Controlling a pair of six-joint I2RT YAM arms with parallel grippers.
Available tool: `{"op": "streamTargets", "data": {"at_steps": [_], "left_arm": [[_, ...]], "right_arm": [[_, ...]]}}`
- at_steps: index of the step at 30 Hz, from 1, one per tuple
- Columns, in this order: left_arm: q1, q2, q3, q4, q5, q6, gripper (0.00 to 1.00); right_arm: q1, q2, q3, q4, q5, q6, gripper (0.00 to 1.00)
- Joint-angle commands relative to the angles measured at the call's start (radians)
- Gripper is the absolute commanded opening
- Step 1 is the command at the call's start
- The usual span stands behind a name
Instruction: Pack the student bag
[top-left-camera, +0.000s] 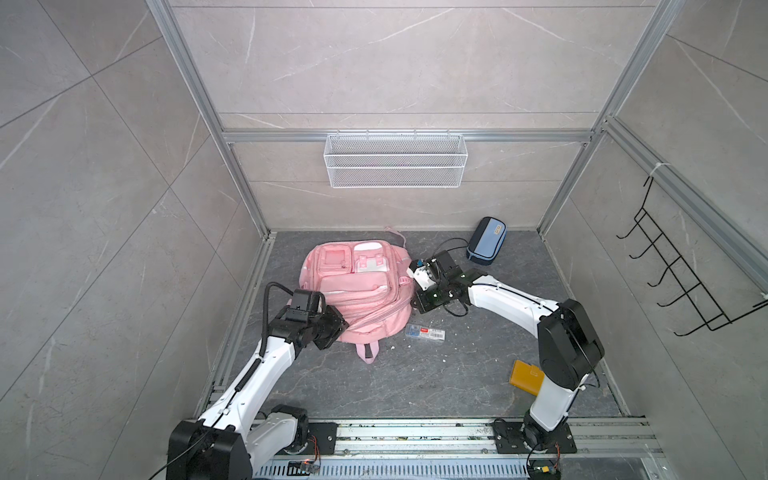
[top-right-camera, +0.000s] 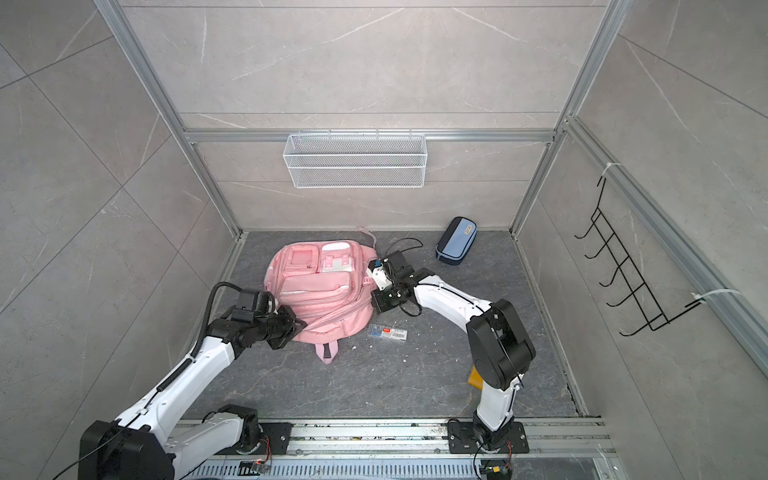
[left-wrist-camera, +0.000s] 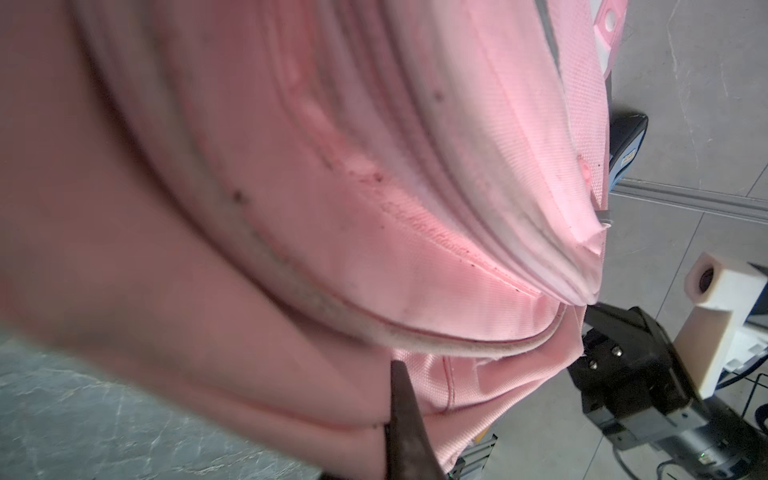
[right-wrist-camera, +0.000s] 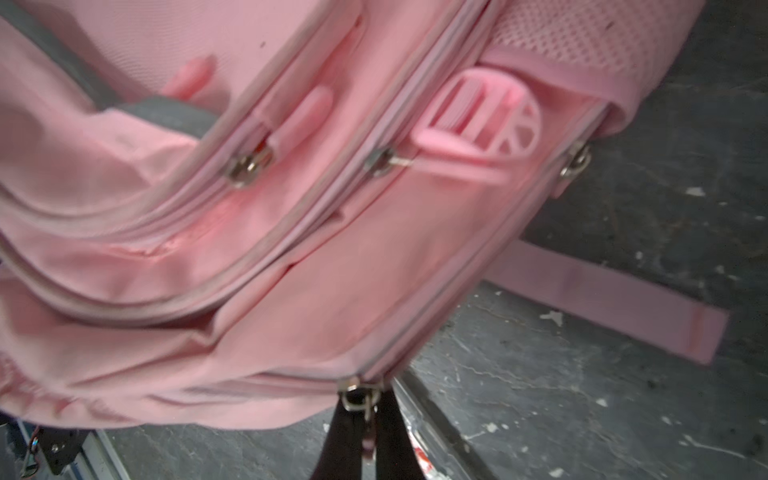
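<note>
- My right end effector (right-wrist-camera: 365, 415) is pinched narrow on a zip pull (right-wrist-camera: 355, 397) at the bag's 3 o'clock edge, with the metal slider sitting right at my fingertips.
- My left end effector (top-left-camera: 338, 326) is clamped shut too, on a fold of pink fabric at the bag's 8 o'clock corner. The left wrist view shows only one dark finger (left-wrist-camera: 399, 415), with cloth bunched against it.
- The student bag (top-left-camera: 357, 291) lies flat, pockets up, left of centre on the surface (top-left-camera: 415, 382). Its long axis runs roughly 12 to 6, and the carry loop points to 6.
- From my right end effector the bag spreads toward 9 o'clock; from my left, toward 1 o'clock. Both arms touch it, one on each side.
- I judge that the zip track curves from my right grip round the 6 o'clock end toward my left, so the right would pull along it while the left anchors.
- The blue pencil case (top-left-camera: 486, 247) at 1 o'clock and the clear flat box (top-left-camera: 424, 332) just beside the bag lie outside it, not yet packed.
</note>
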Motion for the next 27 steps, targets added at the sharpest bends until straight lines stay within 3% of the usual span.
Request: {"op": "streamTargets", "data": {"at_steps": [1,8,12,14,18,20,22,25,27], "left_arm": [[0.046,-0.057,0.026,-0.154,-0.067,0.132,0.0],[0.06,-0.076,0.034,-0.185,-0.039,0.19,0.0],[0.061,-0.058,0.024,-0.127,0.065,0.222,0.0],[0.06,-0.04,0.029,-0.135,0.087,0.246,0.0],[0.06,-0.041,0.032,-0.148,0.106,0.276,0.0],[0.06,-0.047,0.03,-0.14,0.12,0.282,0.0],[0.061,-0.047,0.028,-0.129,0.143,0.288,0.0],[0.06,-0.042,0.007,-0.091,0.216,0.293,0.0],[0.061,-0.046,0.008,-0.112,0.223,0.312,0.11]], "right_arm": [[-0.064,0.065,0.099,-0.049,0.146,-0.077,0.0],[-0.117,0.163,0.22,-0.06,0.139,-0.11,0.0],[-0.091,0.121,0.168,-0.023,-0.017,-0.237,0.0],[-0.053,0.085,0.119,-0.011,-0.041,-0.327,0.01],[-0.028,0.069,0.106,-0.1,-0.06,-0.378,0.14],[-0.023,0.026,0.059,-0.089,-0.063,-0.381,0.34],[-0.012,-0.022,0.019,-0.074,-0.055,-0.386,0.48],[0.01,-0.058,0.032,-0.093,-0.037,-0.397,0.58],[0.028,-0.059,0.06,-0.101,-0.028,-0.407,0.61]]}}
